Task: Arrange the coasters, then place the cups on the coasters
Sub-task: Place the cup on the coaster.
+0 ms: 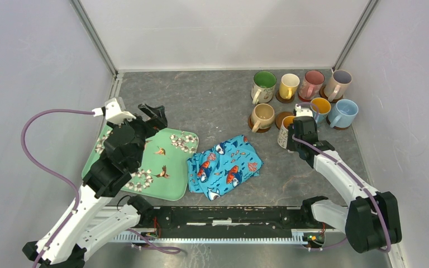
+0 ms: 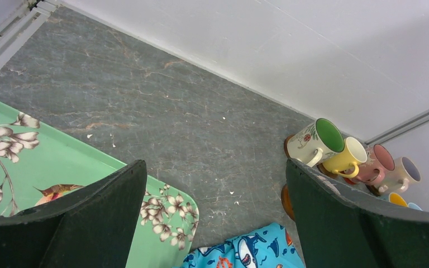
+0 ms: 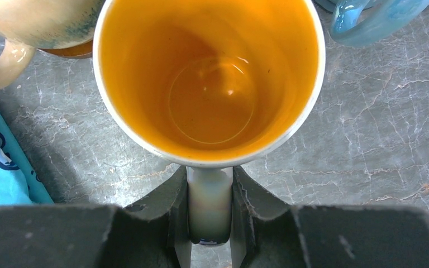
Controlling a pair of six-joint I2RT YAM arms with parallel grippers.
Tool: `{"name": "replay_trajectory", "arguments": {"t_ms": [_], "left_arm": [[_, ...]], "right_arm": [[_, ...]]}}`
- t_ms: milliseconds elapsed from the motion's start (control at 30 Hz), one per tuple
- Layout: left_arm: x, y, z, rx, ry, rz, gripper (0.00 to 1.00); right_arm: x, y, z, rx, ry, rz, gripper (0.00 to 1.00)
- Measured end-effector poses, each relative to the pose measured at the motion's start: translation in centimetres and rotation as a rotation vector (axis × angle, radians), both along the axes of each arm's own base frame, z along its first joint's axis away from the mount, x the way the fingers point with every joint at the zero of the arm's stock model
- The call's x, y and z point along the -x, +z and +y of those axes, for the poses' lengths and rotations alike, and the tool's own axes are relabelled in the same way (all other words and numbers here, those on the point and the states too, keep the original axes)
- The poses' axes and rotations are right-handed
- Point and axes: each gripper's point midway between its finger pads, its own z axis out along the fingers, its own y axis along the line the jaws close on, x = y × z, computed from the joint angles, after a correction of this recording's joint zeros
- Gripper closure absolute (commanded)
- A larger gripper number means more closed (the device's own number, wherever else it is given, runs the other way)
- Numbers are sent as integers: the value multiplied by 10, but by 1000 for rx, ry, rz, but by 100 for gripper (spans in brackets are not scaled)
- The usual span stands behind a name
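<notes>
The right gripper (image 3: 209, 190) clamps the handle of a white ceramic mug lined orange (image 3: 209, 78), just beside a bare brown round coaster (image 1: 282, 117) on the grey stone-look table (image 1: 212, 100). The left gripper (image 2: 213, 167) gapes wide above a green floral tray (image 2: 72, 162).

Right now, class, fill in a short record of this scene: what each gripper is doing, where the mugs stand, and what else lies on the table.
Right gripper: shut on the handle of the orange-lined mug
Left gripper: open, holding nothing, above the green floral tray
Other mugs: seven in the far right corner, from the green-lined mug to the light blue mug
Bare coaster: beside the beige mug
Also there: blue fish-print cloth, mid-table beside the tray
</notes>
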Motion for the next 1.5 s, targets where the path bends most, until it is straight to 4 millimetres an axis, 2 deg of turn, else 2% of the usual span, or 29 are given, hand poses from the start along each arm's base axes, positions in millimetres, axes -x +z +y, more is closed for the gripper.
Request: {"name": "replay_trajectory", "arguments": {"t_ms": [133,233,400,500,1000,1500], "left_arm": [[0,0,0,0,0,0,0],[0,0,0,-1,-1,1,0],[-4,-2,-6,-2,-18,6,0],[-5,-2,-8,0,-22,5,0],[0,-2,-4,7,-22,-5,0],[1,-2,-4,6,-22,-4,0]], "right_arm": [[3,5,1,-6,10,-2,100],[1,18,1,-7,16,-32,100],[-15,41,4,-11,25,-101,100],[-25,46,4,1,24,-130,100],[-61,27,-3,93,8,-128,100],[-80,22,-14,98,-24,-162,100]]}}
